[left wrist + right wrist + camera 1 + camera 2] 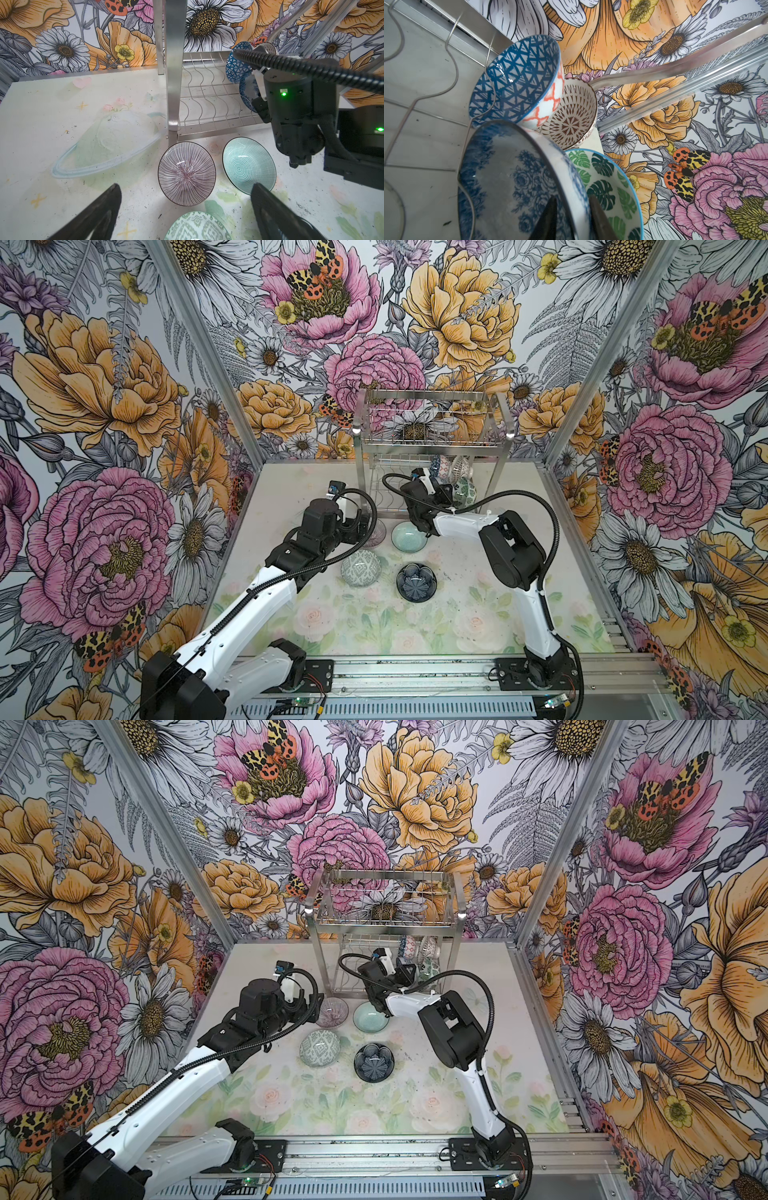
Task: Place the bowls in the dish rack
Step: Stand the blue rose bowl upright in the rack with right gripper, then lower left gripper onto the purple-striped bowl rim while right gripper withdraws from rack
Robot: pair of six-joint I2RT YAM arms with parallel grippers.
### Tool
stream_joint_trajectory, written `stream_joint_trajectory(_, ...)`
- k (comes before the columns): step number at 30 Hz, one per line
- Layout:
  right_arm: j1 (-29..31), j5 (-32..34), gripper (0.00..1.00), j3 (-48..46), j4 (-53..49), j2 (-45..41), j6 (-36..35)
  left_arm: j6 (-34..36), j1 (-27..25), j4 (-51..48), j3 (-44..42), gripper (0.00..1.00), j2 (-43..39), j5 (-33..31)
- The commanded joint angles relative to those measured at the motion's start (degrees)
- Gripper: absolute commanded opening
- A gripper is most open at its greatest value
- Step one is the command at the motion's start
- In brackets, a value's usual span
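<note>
Bold floral wallpaper (104, 385), all pink peonies, orange blooms, daisies and moths, wraps the left, far and right walls, silver aluminium posts (203, 348) in the far corners, a pale rose-print tabletop (457, 605) below, a metal rail (415, 674) along the near edge.

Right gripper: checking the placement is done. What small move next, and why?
Probably open the right gripper fully and withdraw: its jaws straddle the rim of the blue floral bowl, which already stands in the lower tier of the dish rack.
</note>
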Motion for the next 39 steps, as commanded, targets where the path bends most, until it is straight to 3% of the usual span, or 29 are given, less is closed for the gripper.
stream_joint_trajectory(1, 0.5, -4.6, 0.33, -1.0, -1.4, -2.7, 1.5, -1.2, 0.5, 1.0, 0.8, 0.99, 0.1, 1.2)
stream_joint_trajectory(7, 0.5, -6.9, 0.51, -2.2, -1.8, -5.0, 2.2, -1.3, 0.5, 1.5, 1.2, 0.99, 1.1, 1.3)
stream_joint_trajectory(14, 0.8, -12.8, 0.98, -4.6, -2.2, -9.7, 2.5, -1.5, 0.5, 2.6, 1.1, 0.99, 2.0, 1.0)
stream_joint_trajectory(28, 2.3, -27.1, 1.00, -15.6, 0.1, -22.3, 4.7, -6.7, 2.7, 1.4, 0.4, 0.99, 6.5, -1.6)
stream_joint_trajectory(35, 3.5, -34.1, 1.00, -22.5, 0.7, -31.3, 8.0, -10.1, 9.1, 3.4, -2.0, 0.99, 11.5, 3.7)
stream_joint_trajectory(39, 3.6, -37.3, 1.00, -26.5, 0.5, -37.7, 11.7, -10.1, 9.6, 4.5, -2.0, 0.99, 14.3, 5.1)
